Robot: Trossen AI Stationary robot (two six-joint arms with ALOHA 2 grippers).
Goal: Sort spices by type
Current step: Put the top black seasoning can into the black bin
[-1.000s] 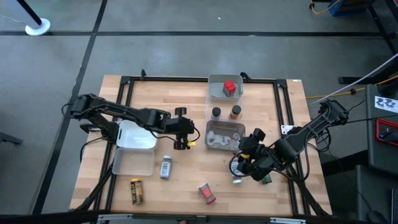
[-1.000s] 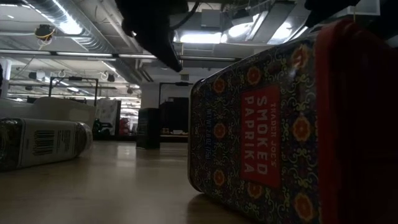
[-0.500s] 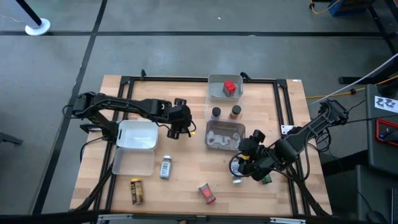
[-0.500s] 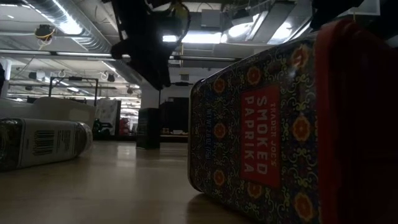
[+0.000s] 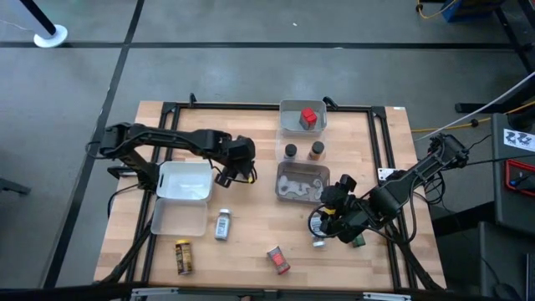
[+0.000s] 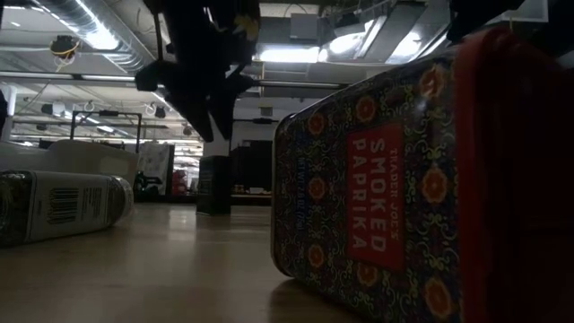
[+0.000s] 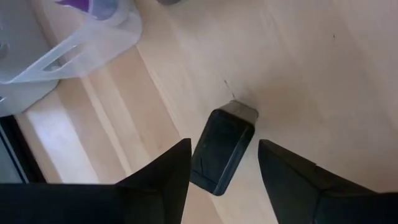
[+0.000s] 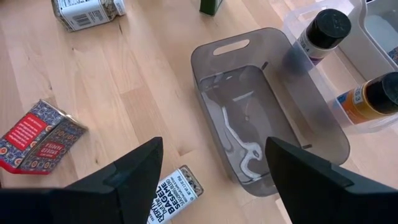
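Observation:
Spices lie scattered on the wooden table. A dark green tin (image 7: 214, 160) rests on the wood left of the grey tray (image 5: 301, 182). My left gripper (image 5: 236, 165) hangs above it, open, with a finger on either side and clear of it. A red box (image 5: 308, 117) sits in the far tray. Two round jars (image 5: 303, 151) stand in a clear tray. A silver jar (image 5: 222, 224), a yellow jar (image 5: 183, 257) and a red paprika box (image 5: 278, 260) lie near the front. My right gripper (image 5: 330, 219) hovers open over another silver jar (image 8: 175, 198).
Two white trays (image 5: 180, 199) stand at the left, close beside my left arm. A green tin (image 5: 358, 241) lies under my right arm. The black frame rails (image 5: 251, 106) run round the table's edges. In the low view the paprika box (image 6: 377, 188) fills the foreground.
My left gripper has swung toward the table's far edge and a little to the left. It has rolled about its own axis and now stands over the dark green tin. The tin and the other spices have stayed where they were.

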